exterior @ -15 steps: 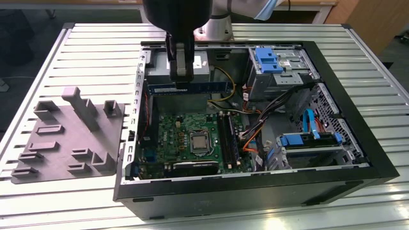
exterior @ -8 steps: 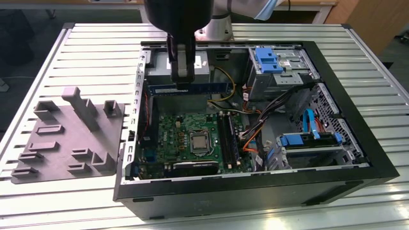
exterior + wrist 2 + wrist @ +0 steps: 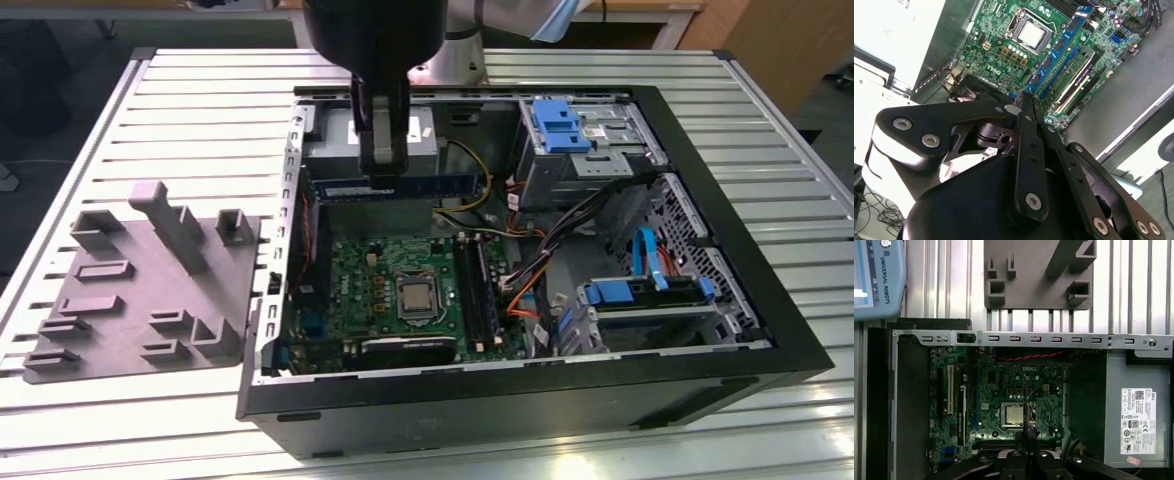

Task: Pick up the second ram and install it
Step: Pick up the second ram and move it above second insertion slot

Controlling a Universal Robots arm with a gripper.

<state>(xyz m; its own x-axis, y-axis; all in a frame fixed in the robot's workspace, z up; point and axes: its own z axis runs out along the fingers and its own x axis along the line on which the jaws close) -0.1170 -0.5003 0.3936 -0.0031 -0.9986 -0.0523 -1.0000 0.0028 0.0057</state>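
Your gripper (image 3: 384,172) has its fingers closed tight on the second ram (image 3: 427,186), a blue stick with black chips. It is pinched near its middle, so it juts out to either side of the fingertips. In the second wrist view the ram (image 3: 1059,47) runs out ahead of the gripper (image 3: 1026,101), held up over the motherboard (image 3: 999,35), with a green stick (image 3: 1076,75) seated in a slot near it. The CPU socket (image 3: 1014,415) lies below the gripper. The grey fixture (image 3: 134,290) sits outside the computer case (image 3: 534,385), well apart from the gripper.
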